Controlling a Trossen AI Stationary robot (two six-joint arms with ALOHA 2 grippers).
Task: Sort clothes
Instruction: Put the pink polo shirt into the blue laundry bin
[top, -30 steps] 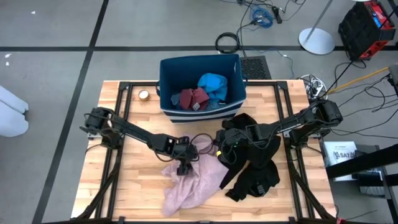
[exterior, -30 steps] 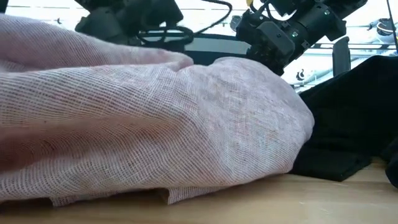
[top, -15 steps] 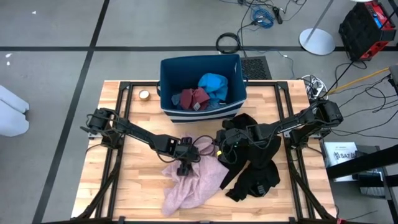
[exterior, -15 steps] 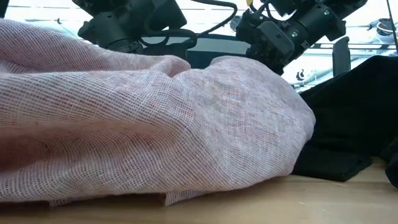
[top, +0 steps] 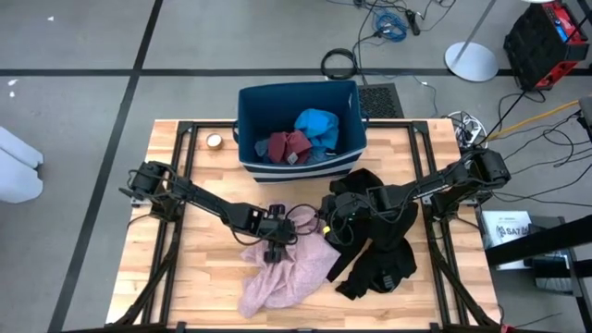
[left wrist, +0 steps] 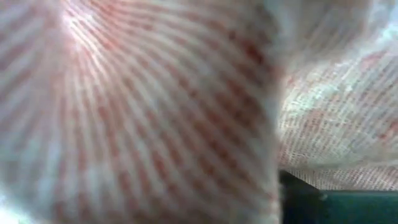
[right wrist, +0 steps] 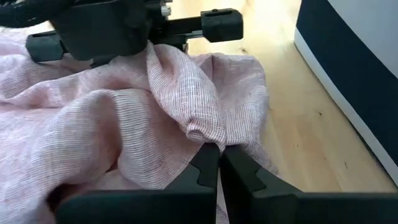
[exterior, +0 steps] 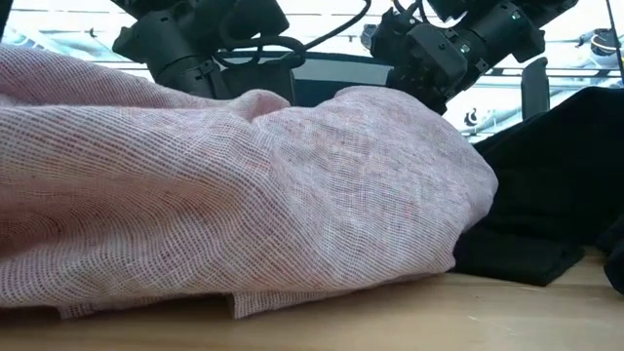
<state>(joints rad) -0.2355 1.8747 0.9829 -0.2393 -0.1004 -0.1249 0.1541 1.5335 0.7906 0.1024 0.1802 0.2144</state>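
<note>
The large pale pink garment (top: 287, 273) lies crumpled on the table's middle and fills the low view (exterior: 244, 195). My left gripper (top: 275, 245) is down on its far-left part, shut in the cloth. My right gripper (right wrist: 217, 163) is shut on a fold at the garment's far-right part. A big black garment (top: 379, 259) lies on the table under my right arm, beside the pink one. Teal (top: 317, 125) and maroon (top: 287, 146) pieces lie in the dark blue bin (top: 250, 129). My left gripper comes at the pink garment steeply from above. Gathered pink folds (left wrist: 137, 106) fill its wrist view and hide the place of contact. The garment lies on the table. My right gripper pinches a raised fold (right wrist: 202, 134) near the garment's far-right edge between its two fingertips (right wrist: 205, 163). The fingers slant down from the table's right side. The fold stands a little above the cloth around it, which lies slack on the table.
The bin stands at the table's far edge, close behind both grippers (right wrist: 348, 62). A small roll of tape (top: 214, 141) lies left of it. Bare wood shows along the table's left side (top: 185, 277) and near edge.
My left gripper has sunk a little onto the pink garment. The cloth around it has bunched, and in the low view its near hem has drawn slightly leftward. My right gripper has kept still on its fold.
</note>
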